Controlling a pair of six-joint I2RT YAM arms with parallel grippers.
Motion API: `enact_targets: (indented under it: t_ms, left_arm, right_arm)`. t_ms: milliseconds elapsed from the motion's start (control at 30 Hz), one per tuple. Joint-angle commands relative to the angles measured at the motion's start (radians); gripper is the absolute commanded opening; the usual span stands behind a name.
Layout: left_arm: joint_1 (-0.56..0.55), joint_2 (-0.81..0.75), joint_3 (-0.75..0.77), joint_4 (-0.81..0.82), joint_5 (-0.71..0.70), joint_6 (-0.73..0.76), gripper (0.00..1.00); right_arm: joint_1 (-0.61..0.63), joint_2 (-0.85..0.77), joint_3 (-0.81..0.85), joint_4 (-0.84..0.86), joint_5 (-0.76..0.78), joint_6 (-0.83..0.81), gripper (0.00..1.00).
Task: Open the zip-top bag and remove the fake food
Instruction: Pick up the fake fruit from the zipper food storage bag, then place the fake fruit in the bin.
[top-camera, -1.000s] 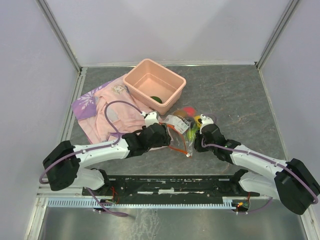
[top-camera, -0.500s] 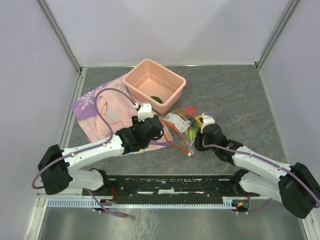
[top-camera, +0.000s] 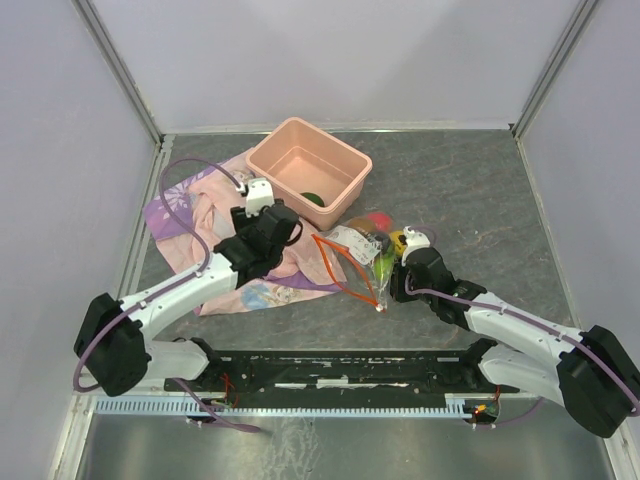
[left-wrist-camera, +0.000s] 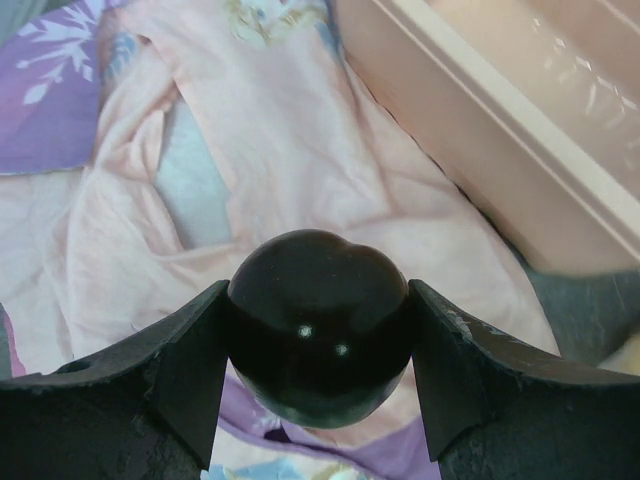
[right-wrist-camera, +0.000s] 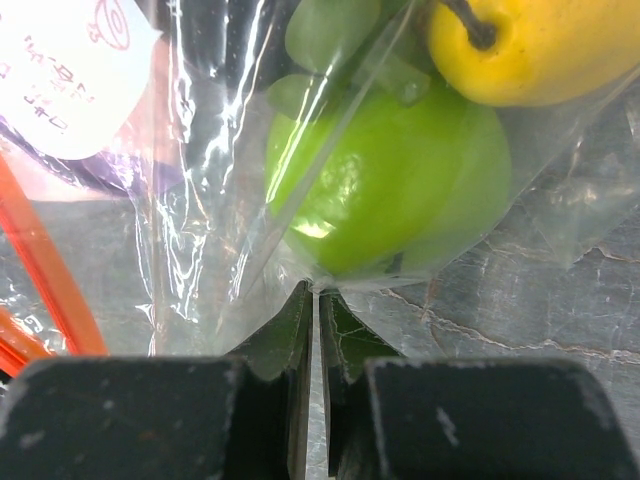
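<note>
Left jaws, clamped on dark fake food (left-wrist-camera: 318, 340), now over cloth (left-wrist-camera: 270, 150); right jaws still pinch zip-top bag (right-wrist-camera: 215, 200).

Only txt: white label (right-wrist-camera: 60, 78) on zip-top bag (right-wrist-camera: 205, 215), pink print, unreadable.

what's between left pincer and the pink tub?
Only the printed cloth, per left wrist view. The left pincer is shut on a dark fake fruit.

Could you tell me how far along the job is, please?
The zip-top bag is open, its orange zip strip spread, and one green piece lies in the pink tub. The left hand holds a dark fruit over the printed cloth; the right hand pinches the bag's edge. A green fruit and a yellow fruit are still inside.
</note>
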Motion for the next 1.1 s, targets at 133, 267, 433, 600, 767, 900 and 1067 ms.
enact_targets:
  t_ms: [133, 267, 433, 600, 767, 900, 1067]
  left_arm:
    - [0.191, 0.049, 0.046, 0.298, 0.066, 0.111, 0.17]
    - [0.246, 0.076, 0.072, 0.384, 0.191, 0.144, 0.19]
    - [0.285, 0.114, 0.126, 0.432, 0.322, 0.176, 0.21]
    - [0.312, 0.154, 0.168, 0.463, 0.459, 0.195, 0.23]
    - [0.325, 0.211, 0.225, 0.486, 0.63, 0.199, 0.25]
    - [0.336, 0.273, 0.263, 0.508, 0.75, 0.169, 0.25]
    - [0.376, 0.369, 0.326, 0.526, 0.947, 0.1, 0.3]
  right_arm:
    - [-0.003, -0.035, 0.002, 0.032, 0.019, -0.007, 0.13]
    - [-0.004, -0.062, 0.001, 0.012, 0.042, -0.015, 0.13]
    - [-0.005, -0.105, 0.002, -0.022, 0.073, -0.027, 0.14]
    - [-0.007, -0.159, 0.002, -0.062, 0.113, -0.045, 0.14]
    - [-0.011, -0.244, 0.006, -0.108, 0.174, -0.073, 0.16]
    - [-0.015, -0.301, 0.013, -0.133, 0.21, -0.093, 0.18]
    - [-0.018, -0.372, 0.018, -0.137, 0.235, -0.11, 0.22]
